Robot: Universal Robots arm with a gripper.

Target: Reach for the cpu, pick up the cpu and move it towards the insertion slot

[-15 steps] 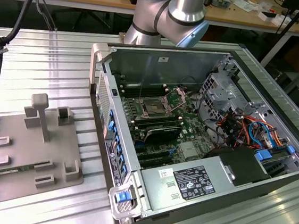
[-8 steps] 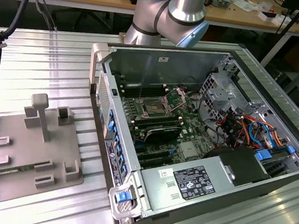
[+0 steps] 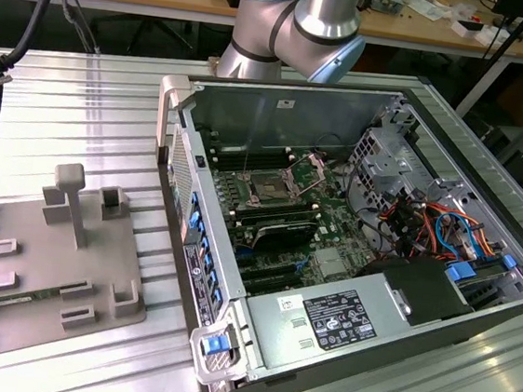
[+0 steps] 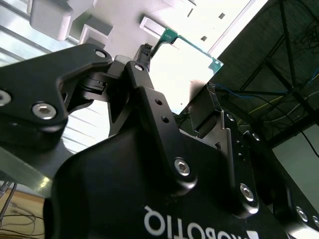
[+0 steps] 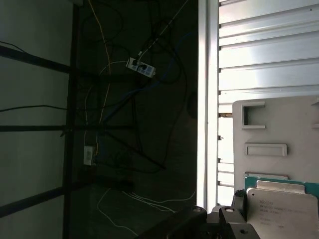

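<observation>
in the second wrist view the gripper is seen over the grey tray, its black linkage spread across the foreground. in both wrist views the cpu is found right at the gripper's tip, its silvery top and green edge set against the tray's pale surface. it seems to be framed by the linkage. the gripper is clamped on it, and the chip is held up clear of the tray.

in the exterior view the tray is laid on the ribbed metal table, at the exterior view's left. it is moulded with raised holders and shallow rectangular pockets, and one tall upright post is set on its far half. a thin green strip is laid in one of the near pockets.

well apart, to the exterior view's right, the open computer case is placed. the green motherboard is carried inside it. on that the insertion slot is set, its dark centre exposed within the silver frame. long black memory slots are ranged just on its near side. a boxed power supply is fitted at the case's near end, and orange and blue cables are packed along its right side.
</observation>
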